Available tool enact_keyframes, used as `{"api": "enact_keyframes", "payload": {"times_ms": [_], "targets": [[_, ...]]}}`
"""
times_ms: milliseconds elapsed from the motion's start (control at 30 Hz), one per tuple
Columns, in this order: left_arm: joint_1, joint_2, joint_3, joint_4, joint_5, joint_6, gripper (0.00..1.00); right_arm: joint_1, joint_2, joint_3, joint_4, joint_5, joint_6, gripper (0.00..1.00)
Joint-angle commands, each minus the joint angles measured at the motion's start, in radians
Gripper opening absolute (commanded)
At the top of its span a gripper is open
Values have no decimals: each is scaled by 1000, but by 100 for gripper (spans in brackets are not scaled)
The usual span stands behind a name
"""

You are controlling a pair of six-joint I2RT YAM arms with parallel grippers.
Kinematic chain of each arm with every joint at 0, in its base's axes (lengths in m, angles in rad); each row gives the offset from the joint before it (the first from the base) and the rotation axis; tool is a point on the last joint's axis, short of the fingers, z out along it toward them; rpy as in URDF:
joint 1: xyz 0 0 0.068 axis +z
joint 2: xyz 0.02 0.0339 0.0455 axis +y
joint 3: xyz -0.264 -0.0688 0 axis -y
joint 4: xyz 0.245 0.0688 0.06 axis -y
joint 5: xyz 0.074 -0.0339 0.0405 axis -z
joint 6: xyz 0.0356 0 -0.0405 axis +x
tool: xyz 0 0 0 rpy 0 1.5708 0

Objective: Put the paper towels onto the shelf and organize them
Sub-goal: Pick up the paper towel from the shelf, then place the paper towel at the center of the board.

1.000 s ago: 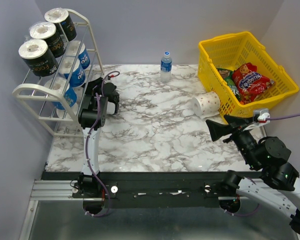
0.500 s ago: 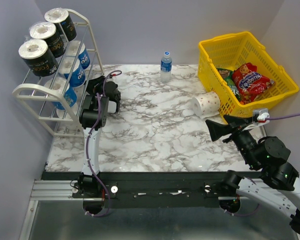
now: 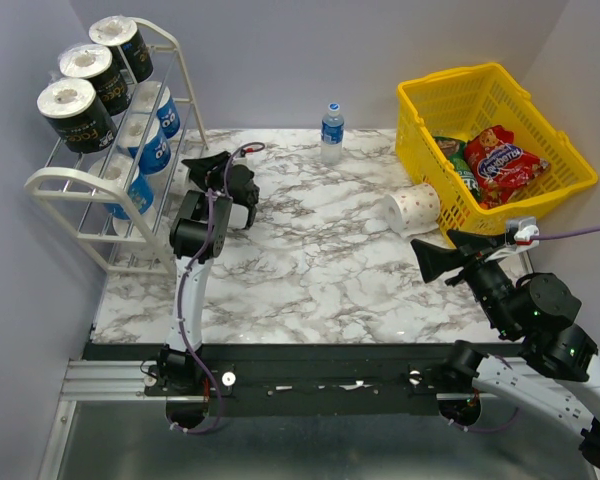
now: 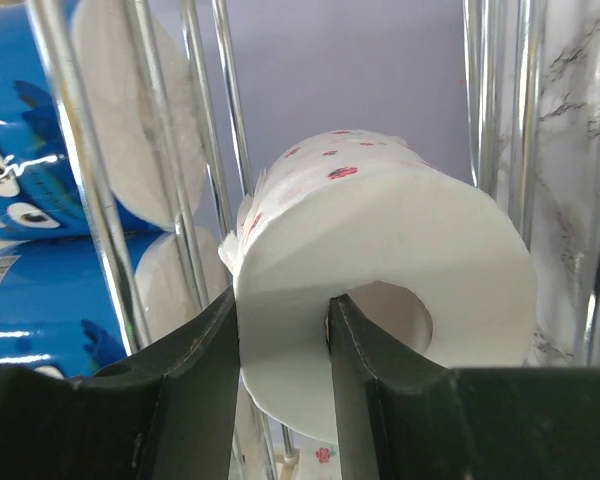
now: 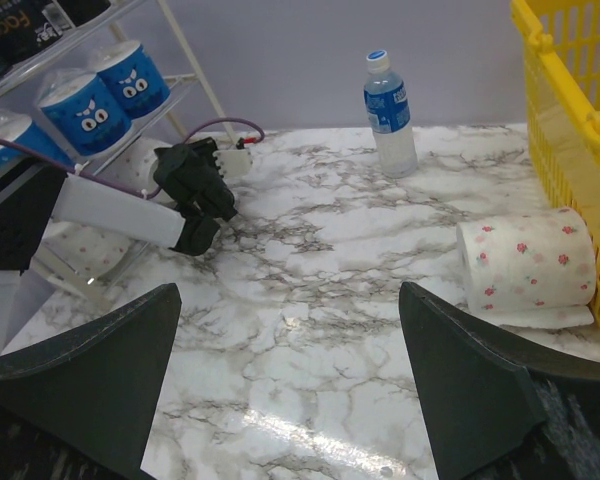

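Left gripper [image 4: 280, 305] has shifted, pinching dotted roll [image 4: 400, 230] in shelf [image 3: 80, 171].

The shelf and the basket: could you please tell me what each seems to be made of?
Shelf: thin shiny bars, probably chromed metal; white glossy end loops, plastic or painted metal. Basket: glossy yellow lattice, likely moulded plastic.
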Motion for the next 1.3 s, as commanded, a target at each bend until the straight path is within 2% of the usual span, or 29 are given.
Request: {"api": "enact_keyframes", "payload": {"times_ms": [0, 133, 300, 400, 433, 533, 567, 633, 667, 767, 800, 833, 900, 1033, 1067, 1233, 1267], "targets": [[-36, -72, 30, 152, -31, -110, 34, 0, 3, -8, 9, 9, -3, 99], [-62, -109, 30, 37, -54, -227, 33, -2, -1, -8, 8, 1, 1, 98], [-92, -186, 37, -191, -70, -405, 33, 0, -14, -11, 6, -19, 15, 98], [-131, -244, 45, -387, -73, -547, 32, 0, -11, -8, 2, -31, 18, 97], [-155, -261, 54, -461, -71, -666, 32, 0, -9, -4, -1, -34, 21, 97], [-203, -336, 106, -835, -33, -918, 31, -2, -1, 9, -21, -44, 32, 97], [-230, -365, 141, -1117, -15, -1154, 31, 0, 0, 12, -23, -48, 39, 97], [-256, -390, 236, -1358, 86, -1349, 31, -2, 0, 16, -26, -67, 44, 97], [-281, -413, 263, -1535, 140, -1503, 31, -2, 0, 24, -28, -73, 47, 97], [-312, -460, 304, -1707, 332, -1632, 29, -2, -4, 42, -44, -99, 61, 97], [-324, -473, 303, -1732, 381, -1693, 29, -2, -6, 55, -49, -103, 64, 97], [-325, -483, 318, -1765, 498, -1729, 29, 0, -11, 59, -63, -111, 69, 97], [-324, -511, 314, -1836, 593, -1811, 28, -2, -23, 69, -74, -116, 82, 97], [-307, -594, 167, -1795, 766, -1926, 28, 0, -44, 87, -129, -120, 109, 97], [-301, -617, 148, -1783, 847, -1947, 30, 0, -47, 90, -135, -125, 116, 97], [-264, -655, 21, -1733, 950, -2046, 33, 0, -61, 109, -172, -127, 136, 97], [-258, -667, 13, -1730, 952, -2059, 43, -2, -61, 110, -172, -125, 136, 97]]}}
